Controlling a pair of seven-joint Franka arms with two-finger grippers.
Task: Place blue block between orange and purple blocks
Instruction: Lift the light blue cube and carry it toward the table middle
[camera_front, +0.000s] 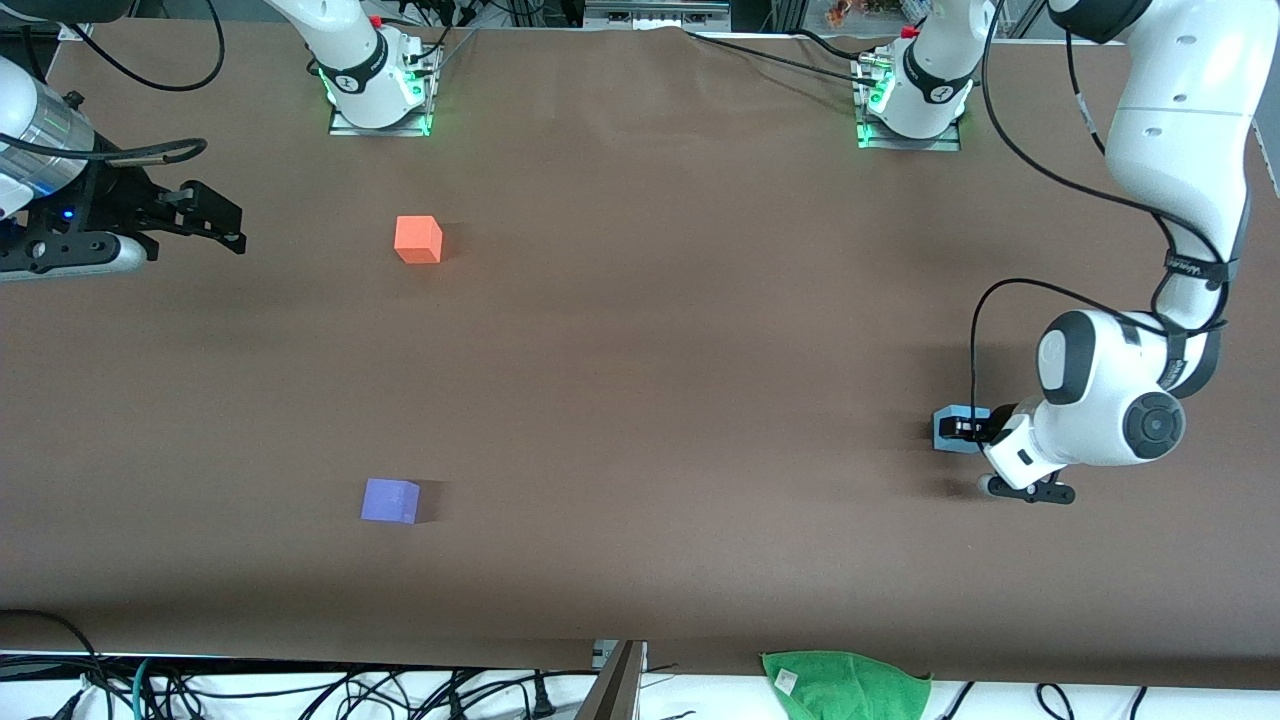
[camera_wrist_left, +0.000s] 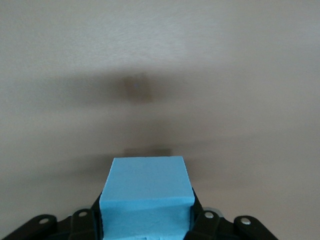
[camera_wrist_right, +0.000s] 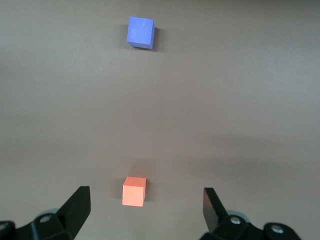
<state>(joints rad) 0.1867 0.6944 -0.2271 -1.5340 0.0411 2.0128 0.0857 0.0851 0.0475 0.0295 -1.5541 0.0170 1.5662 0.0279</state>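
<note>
At the left arm's end of the worktop (camera_front: 640, 350), the left gripper (camera_front: 962, 428) was down low with its jaws clamped on the blue block (camera_front: 950, 428). In the left wrist view the blue block (camera_wrist_left: 146, 200) sat squarely between the two dark fingers (camera_wrist_left: 82, 225), its top face and near face both showing, with a faint shadow on the brown surface ahead of it. Whether the block rested on the worktop or hung just above it could not be told.

The orange block (camera_front: 418, 240) lay toward the right arm's end, close to that arm's base. The purple block (camera_front: 390, 500) lay well apart from it, nearer to the front camera and roughly in line with it. Both were far from the blue block.

The right gripper (camera_front: 205, 215) waited over the edge of the worktop at the right arm's end, its jaws spread wide. In the right wrist view, the orange block (camera_wrist_right: 134, 191) appeared between the open fingers (camera_wrist_right: 75, 207), with the purple block (camera_wrist_right: 140, 32) farther off.
</note>
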